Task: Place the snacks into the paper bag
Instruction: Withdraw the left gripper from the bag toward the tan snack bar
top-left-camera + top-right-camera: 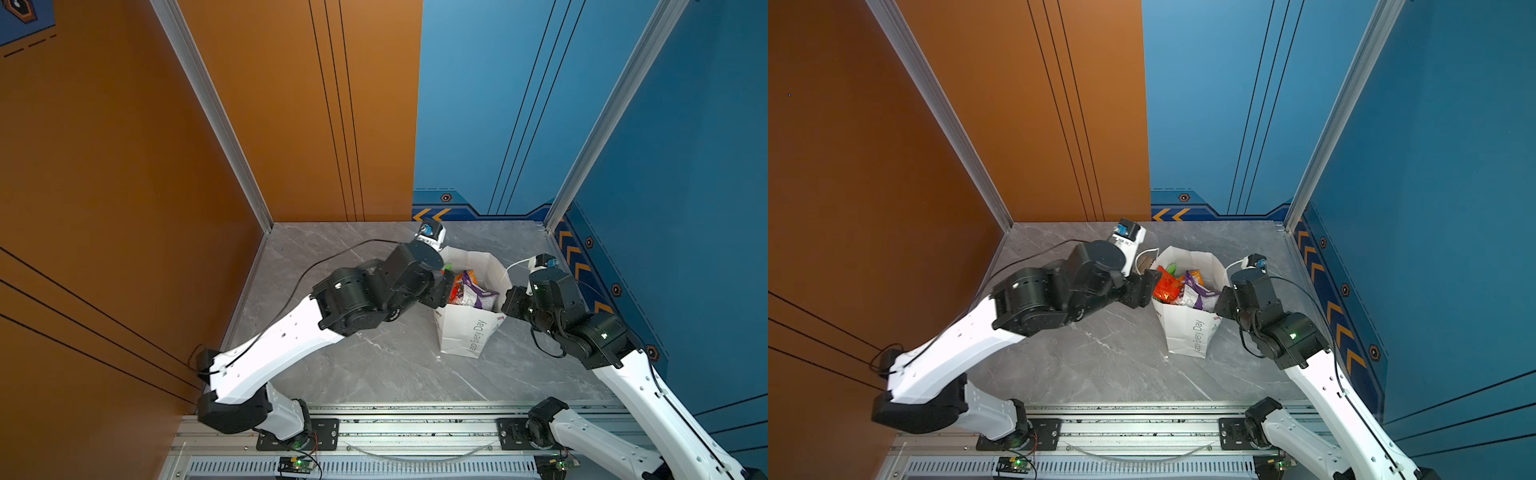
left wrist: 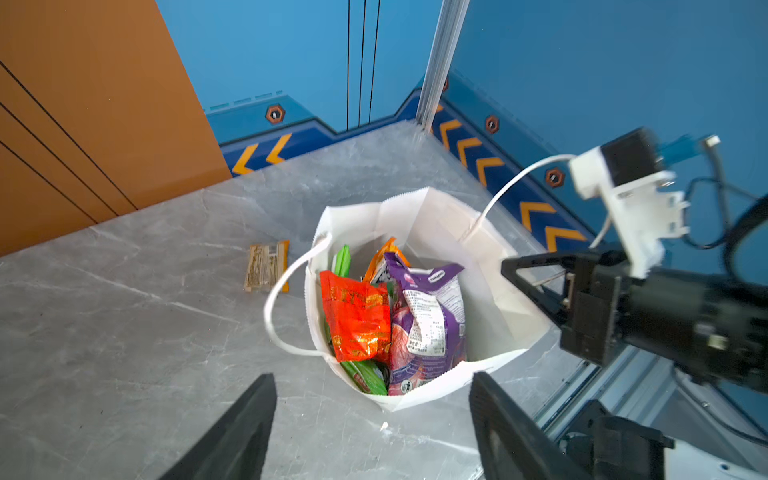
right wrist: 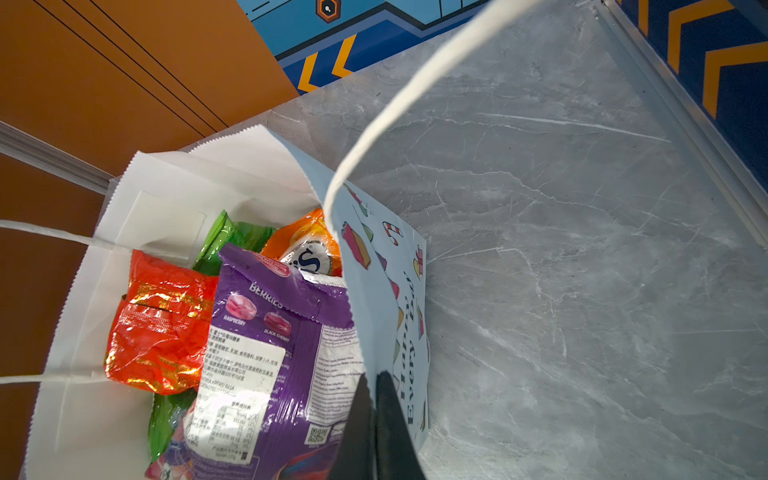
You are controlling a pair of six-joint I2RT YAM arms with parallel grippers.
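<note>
Now upright paper bag (image 1: 465,332), mouth up; purple packet (image 2: 424,320) endwise inside.

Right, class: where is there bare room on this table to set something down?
Bare: the marble table between the paper bag and the front rail, and the strip behind the bag to the blue wall. Crowded: beside the bag, with left gripper, right gripper pinching its wall, and a tan packet.
</note>
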